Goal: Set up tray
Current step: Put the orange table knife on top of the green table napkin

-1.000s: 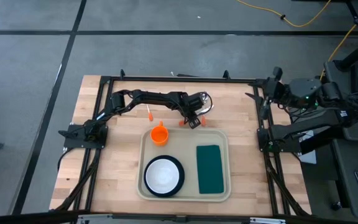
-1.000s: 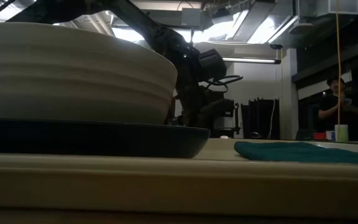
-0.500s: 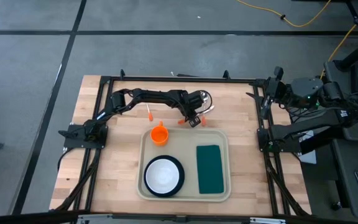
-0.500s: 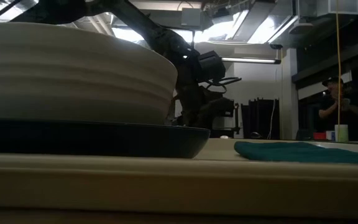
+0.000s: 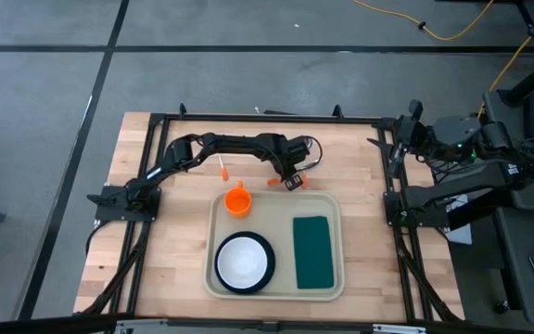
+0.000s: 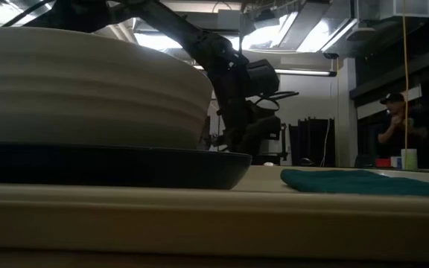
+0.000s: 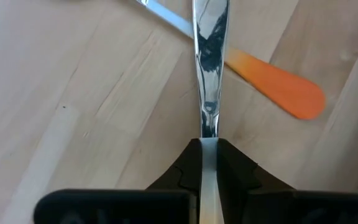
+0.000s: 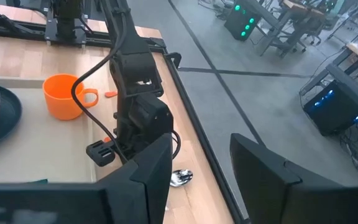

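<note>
Tray [image 5: 278, 243] of cream plastic lies flat on the wooden worktop [image 5: 137, 269], near its front middle, between the two arm bases. At its back left corner stands an orange cup [image 5: 237, 200]. In front of the cup, at the tray's left, a dark blue plate [image 5: 244, 263] carries a white bowl [image 5: 240, 261]; in the low view the bowl [image 6: 88, 89] and plate [image 6: 125, 165] fill the foreground. A dark green cloth [image 5: 312, 252] lies lengthwise on the tray's right half, apart from the plate.

Left arm reaches from its base at the worktop's left edge across the back, and the left gripper [image 5: 293, 178] hangs just behind the tray's back rim, right of the cup. Its jaws are closed narrow on a metal utensil [image 7: 208, 68], a pale handle pinched between the fingers [image 7: 180, 168] in the left wrist view. Under that utensil's shiny end on the bare wood lies a utensil with an orange handle [image 7: 277, 92], crossing it at an angle. Another small orange-handled piece [image 5: 222, 169] lies on the worktop behind the cup. From the right wrist view a shiny spoon bowl [image 8: 179, 178] shows beside the left gripper, near the worktop's edge.

Right gripper [image 5: 399, 141] waits at the worktop's back right corner, well apart from the tray, its jaws part open. Far off in the low view a person [image 6: 392, 126] stands in the room.
</note>
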Controlling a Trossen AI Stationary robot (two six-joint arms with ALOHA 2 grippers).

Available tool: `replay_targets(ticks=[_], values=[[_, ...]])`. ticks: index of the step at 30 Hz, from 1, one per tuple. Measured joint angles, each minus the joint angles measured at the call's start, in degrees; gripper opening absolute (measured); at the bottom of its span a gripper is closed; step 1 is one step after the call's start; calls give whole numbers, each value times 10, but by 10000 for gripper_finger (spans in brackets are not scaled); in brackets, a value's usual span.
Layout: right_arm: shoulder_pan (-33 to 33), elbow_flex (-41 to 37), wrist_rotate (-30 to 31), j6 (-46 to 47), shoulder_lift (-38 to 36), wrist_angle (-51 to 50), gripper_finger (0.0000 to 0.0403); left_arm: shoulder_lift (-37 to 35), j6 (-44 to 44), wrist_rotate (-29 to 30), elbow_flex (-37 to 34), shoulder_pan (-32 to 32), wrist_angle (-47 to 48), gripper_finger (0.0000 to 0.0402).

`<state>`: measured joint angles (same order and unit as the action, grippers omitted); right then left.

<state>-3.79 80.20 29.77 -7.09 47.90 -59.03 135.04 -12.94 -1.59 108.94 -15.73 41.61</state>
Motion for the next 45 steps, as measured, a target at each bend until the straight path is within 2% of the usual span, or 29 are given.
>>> replay_targets(ticks=[7, 15, 23, 30, 36, 39, 41, 45], values=[[0, 0, 1, 42, 0, -30, 166, -1, 0, 11, 1, 5, 5, 14], [33, 0, 2, 116, 4, -39, 166, -12, 0, 35, 16, 14, 27, 14], [65, 0, -11, 128, 17, -43, 166, -15, 17, 77, 92, 25, 87, 13], [79, 0, -15, 129, 25, -65, 166, -15, 6, 82, 178, 36, 133, 13], [82, 0, -14, 125, 26, -65, 166, -18, -60, 89, 262, 61, 187, 13], [82, 0, -10, 105, 25, -66, 166, -58, -120, 95, 243, 84, 172, 13], [82, 0, -10, 90, 25, -67, 166, -86, -169, 120, 243, 102, 167, 13], [82, 0, -11, 60, 24, -67, 166, -142, -271, 214, 243, 148, 167, 13]])
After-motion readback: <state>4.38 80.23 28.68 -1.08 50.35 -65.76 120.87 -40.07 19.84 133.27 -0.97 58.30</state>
